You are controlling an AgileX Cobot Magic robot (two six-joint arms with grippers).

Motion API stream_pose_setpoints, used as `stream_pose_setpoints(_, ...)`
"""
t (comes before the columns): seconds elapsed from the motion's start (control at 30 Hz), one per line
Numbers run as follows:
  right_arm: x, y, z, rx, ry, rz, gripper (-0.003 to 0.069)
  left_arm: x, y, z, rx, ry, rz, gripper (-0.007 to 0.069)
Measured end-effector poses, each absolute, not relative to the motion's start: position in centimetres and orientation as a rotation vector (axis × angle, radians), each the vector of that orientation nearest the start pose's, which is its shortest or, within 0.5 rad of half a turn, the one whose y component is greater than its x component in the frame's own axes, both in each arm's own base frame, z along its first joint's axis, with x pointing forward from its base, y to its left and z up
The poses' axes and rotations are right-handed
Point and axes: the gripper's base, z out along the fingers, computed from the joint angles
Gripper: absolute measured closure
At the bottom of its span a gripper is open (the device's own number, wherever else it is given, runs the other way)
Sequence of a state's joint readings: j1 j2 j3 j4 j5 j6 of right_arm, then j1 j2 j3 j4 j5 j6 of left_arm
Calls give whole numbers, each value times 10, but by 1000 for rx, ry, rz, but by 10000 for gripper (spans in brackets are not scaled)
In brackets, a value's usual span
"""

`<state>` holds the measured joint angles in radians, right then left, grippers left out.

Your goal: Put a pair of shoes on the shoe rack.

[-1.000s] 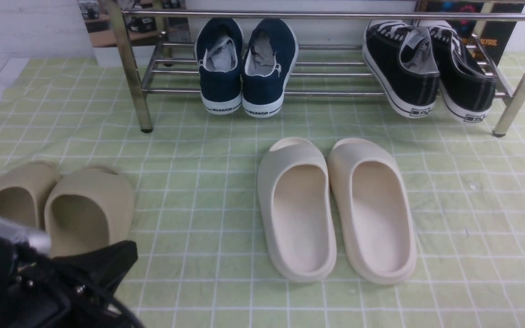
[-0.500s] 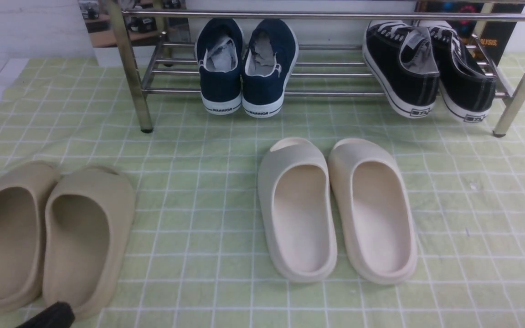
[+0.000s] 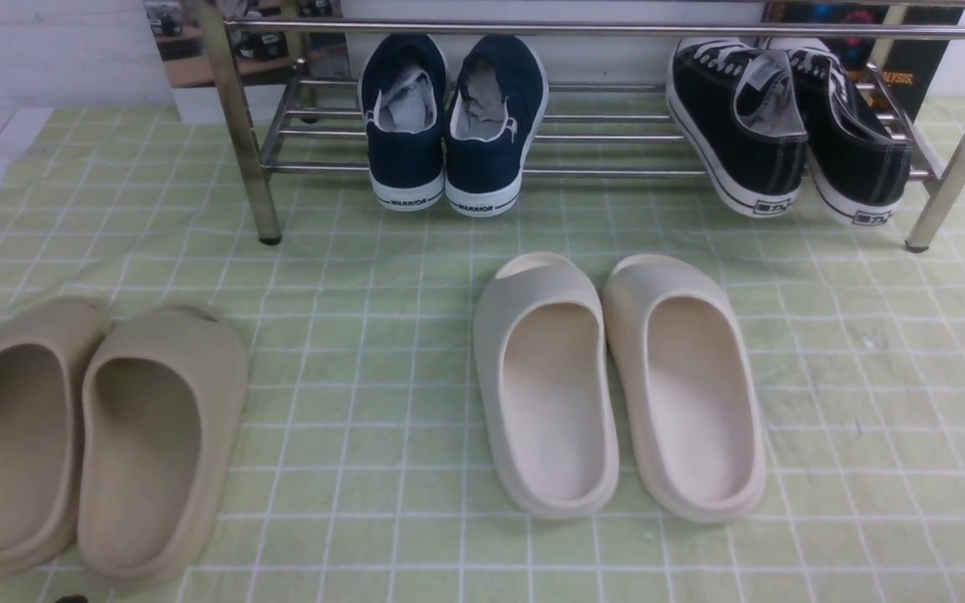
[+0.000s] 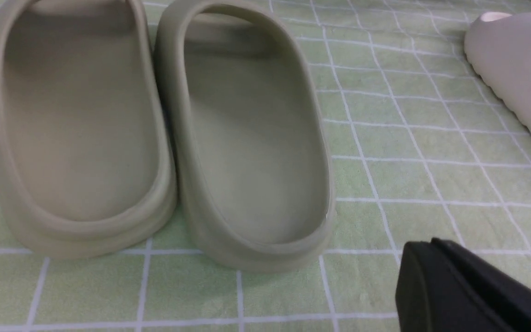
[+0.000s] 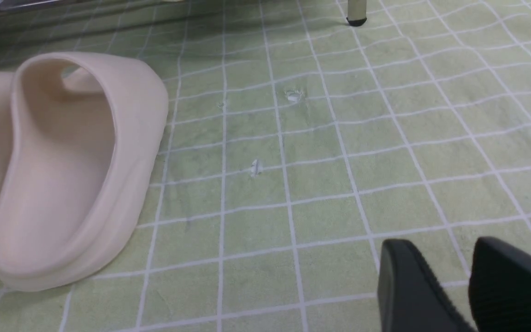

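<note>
The pair of shoes, two navy slip-ons (image 3: 449, 126) with white soles, stands side by side on the lower bars of the chrome shoe rack (image 3: 616, 29), heels toward me. In the front view neither arm shows. My left gripper (image 4: 424, 246) is shut with nothing in it; it hangs low over the cloth beside the heel of a beige slide (image 4: 242, 147). My right gripper (image 5: 440, 251) is open and empty above bare cloth, to the right of a cream slide (image 5: 72, 166).
A pair of black lace-up sneakers (image 3: 784, 126) leans on the rack's right part. Beige slides (image 3: 89, 435) lie at the near left and cream slides (image 3: 616, 385) in the middle, on green checked cloth (image 3: 365, 335). A rack leg (image 5: 356, 11) shows in the right wrist view.
My left arm, which covered the beige slides at the front view's lower left, has drawn back out of that view. The shoes have not moved.
</note>
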<state>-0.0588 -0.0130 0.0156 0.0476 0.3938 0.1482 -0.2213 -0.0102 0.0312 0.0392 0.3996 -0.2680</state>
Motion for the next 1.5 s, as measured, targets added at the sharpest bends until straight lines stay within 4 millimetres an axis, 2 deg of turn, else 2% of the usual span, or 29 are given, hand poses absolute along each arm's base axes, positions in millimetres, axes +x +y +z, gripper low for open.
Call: stream_pose_setpoints(1.5, 52, -1, 173, 223, 1868, 109, 419, 51, -11, 167, -43, 1917, -314, 634)
